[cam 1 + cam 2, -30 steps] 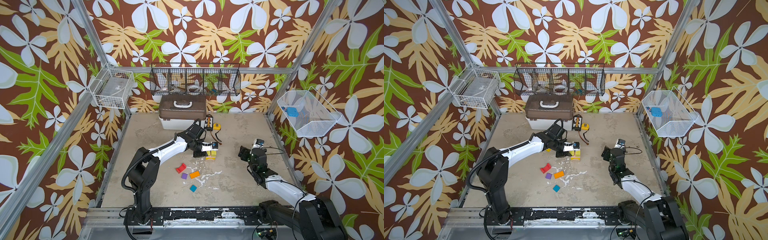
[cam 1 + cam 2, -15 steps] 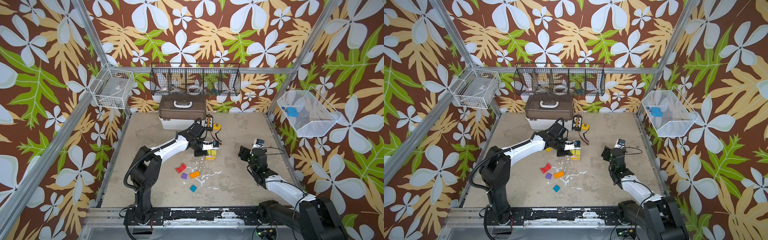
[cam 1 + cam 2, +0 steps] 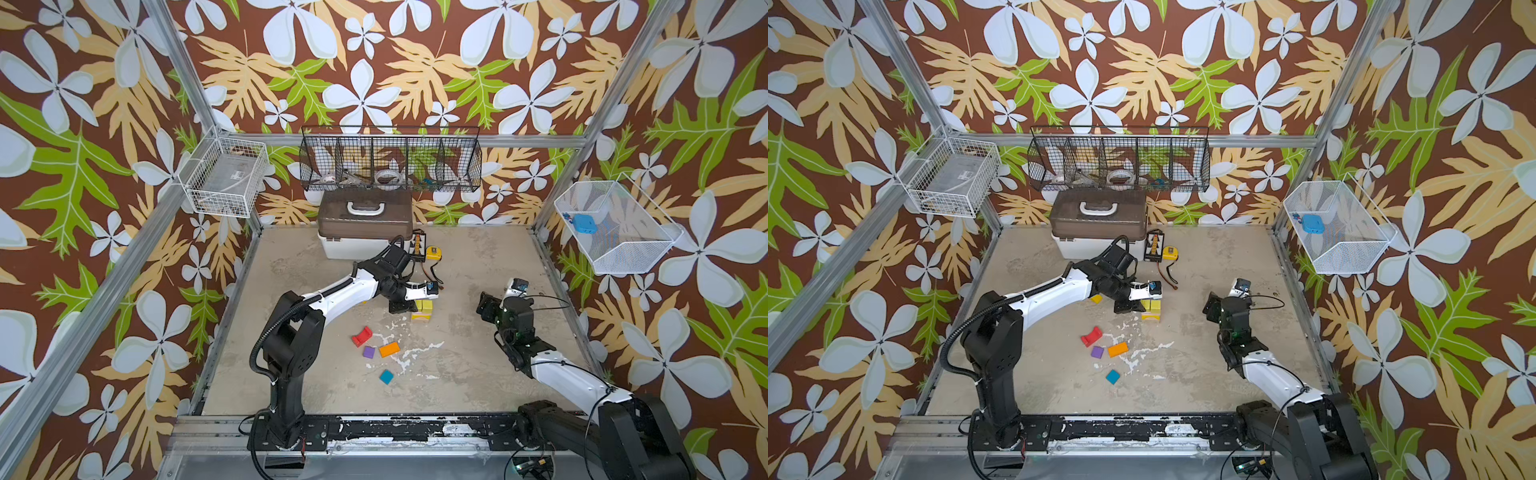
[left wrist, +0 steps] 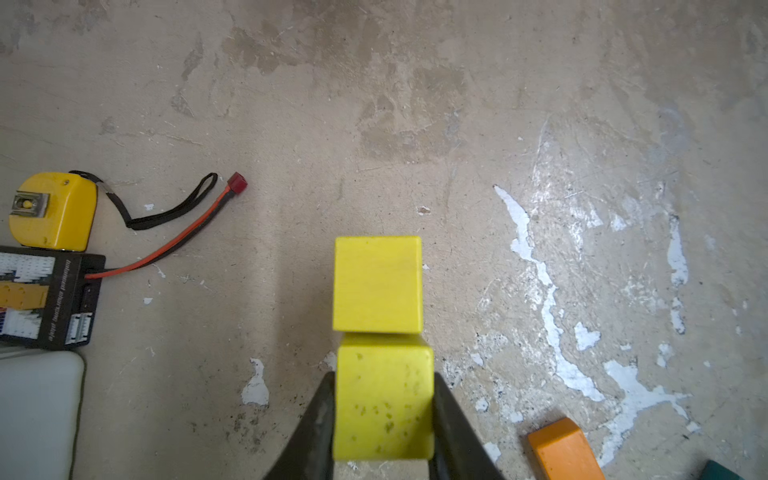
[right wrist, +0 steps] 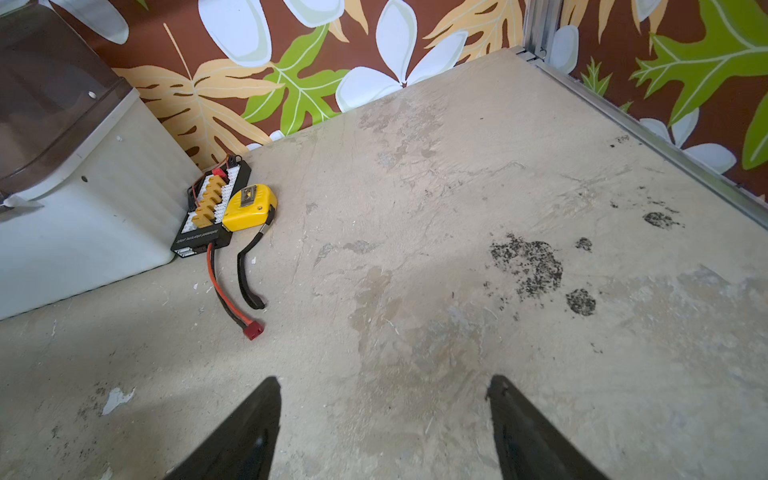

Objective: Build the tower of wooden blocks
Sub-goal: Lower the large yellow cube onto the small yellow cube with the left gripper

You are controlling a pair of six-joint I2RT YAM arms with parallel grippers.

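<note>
Clamping one yellow block (image 4: 383,419), left gripper (image 4: 382,386) should seat it flush against the yellow twin (image 4: 377,284) before releasing (right gripper (image 5: 384,382) gapes, empty).

Left hand (image 4: 382,386) pinched closed, reaching forward low, right hand (image 5: 384,379) spread wide, hovering.

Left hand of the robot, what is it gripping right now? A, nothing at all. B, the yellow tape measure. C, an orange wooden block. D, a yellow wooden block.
D: in the left wrist view the left hand is shut on a yellow wooden block, with the dark jaws pressed against both of its sides.
</note>
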